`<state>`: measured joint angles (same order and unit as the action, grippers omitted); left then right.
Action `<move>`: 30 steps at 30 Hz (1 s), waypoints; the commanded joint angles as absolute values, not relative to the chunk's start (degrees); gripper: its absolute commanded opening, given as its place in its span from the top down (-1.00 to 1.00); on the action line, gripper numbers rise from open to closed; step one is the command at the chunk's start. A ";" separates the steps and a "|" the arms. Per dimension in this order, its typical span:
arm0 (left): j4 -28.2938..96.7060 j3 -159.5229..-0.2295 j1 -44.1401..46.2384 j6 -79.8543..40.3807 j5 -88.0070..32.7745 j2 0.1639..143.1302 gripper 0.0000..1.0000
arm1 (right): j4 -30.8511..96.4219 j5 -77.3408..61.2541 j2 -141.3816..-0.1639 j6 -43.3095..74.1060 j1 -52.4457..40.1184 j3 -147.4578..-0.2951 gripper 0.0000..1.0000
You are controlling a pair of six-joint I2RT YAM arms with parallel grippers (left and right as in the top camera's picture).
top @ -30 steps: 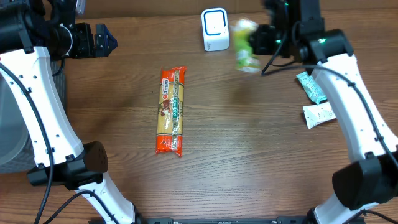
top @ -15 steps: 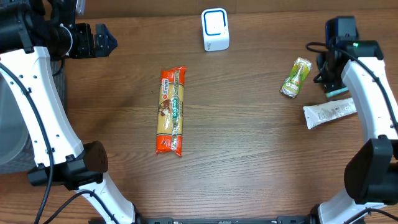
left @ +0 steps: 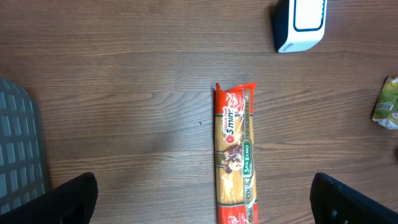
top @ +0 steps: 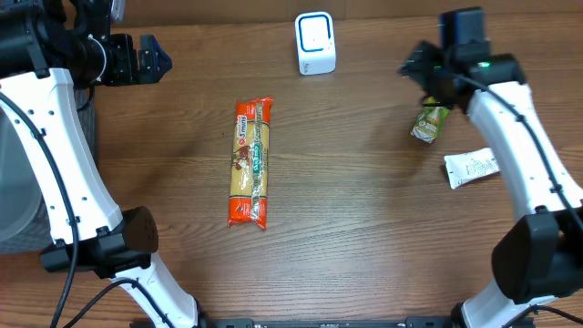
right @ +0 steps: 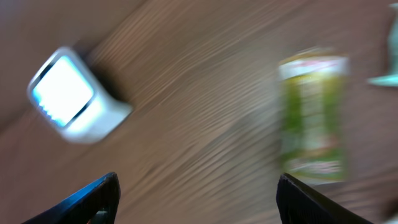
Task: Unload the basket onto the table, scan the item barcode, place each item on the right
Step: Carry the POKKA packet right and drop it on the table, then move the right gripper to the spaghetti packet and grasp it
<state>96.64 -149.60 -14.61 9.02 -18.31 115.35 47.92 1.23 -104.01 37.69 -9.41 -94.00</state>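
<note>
Packet (top: 431,121) lying loose right of scanner (top: 315,43)
Right pincer (right: 196,186) is hovering wide, empty, having let go of the packet; left pincer (left: 202,186) is idling wide.

**Green packet flat on the wood, scanner at top centre**

In the overhead view I see the green packet (top: 431,122) lying flat on the wood at the right of the frame. Its long axis is tilted and its upper end is hidden from me. The white scanner (top: 315,43), with a blue-outlined window, sits at top centre, well apart from the packet.
</note>
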 commanded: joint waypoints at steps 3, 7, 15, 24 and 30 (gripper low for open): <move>96.64 -149.69 -14.20 9.19 -19.07 115.94 -0.99 | 47.42 -7.18 -103.33 32.51 -19.38 -95.22 -0.65; 96.64 -149.69 -14.20 9.19 -19.07 115.94 -0.99 | 47.35 -6.72 -104.75 32.51 -27.18 -95.20 -0.97; 96.64 -149.69 -14.20 9.19 -19.07 115.94 -0.99 | 40.84 -6.52 -114.76 32.45 -38.02 -94.50 -1.00; 96.64 -149.69 -14.20 9.19 -19.07 115.94 -0.99 | 43.53 2.42 -126.13 26.92 -45.23 -106.54 -0.99; 96.64 -149.69 -14.20 9.19 -19.07 115.94 -0.99 | 45.60 4.78 -133.10 25.23 -47.94 -116.20 -0.99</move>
